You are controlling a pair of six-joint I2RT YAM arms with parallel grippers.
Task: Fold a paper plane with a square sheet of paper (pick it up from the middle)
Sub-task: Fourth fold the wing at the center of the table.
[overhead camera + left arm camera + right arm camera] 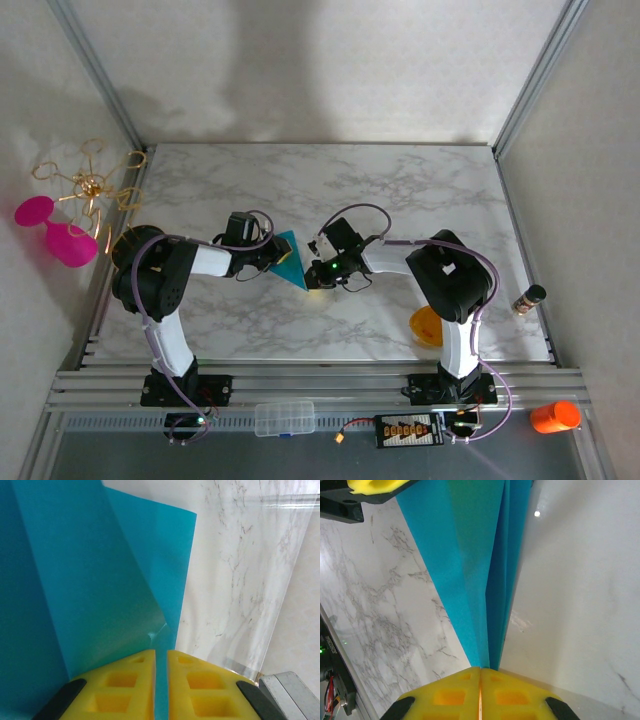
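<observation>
Paper plane [290,262], part-folded, lying on middle of surface [400,190] between both arms. Left gripper [161,654] slightly open over wide part. Right gripper [480,670] at narrow tip. Long axis run from right gripper, widening toward left gripper.

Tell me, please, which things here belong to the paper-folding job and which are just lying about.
Job: folded teal paper; left gripper and right gripper, one at each end of it.
Lying about: orange bowl; pink objects; brown bottle; orange cup; clear box.
</observation>
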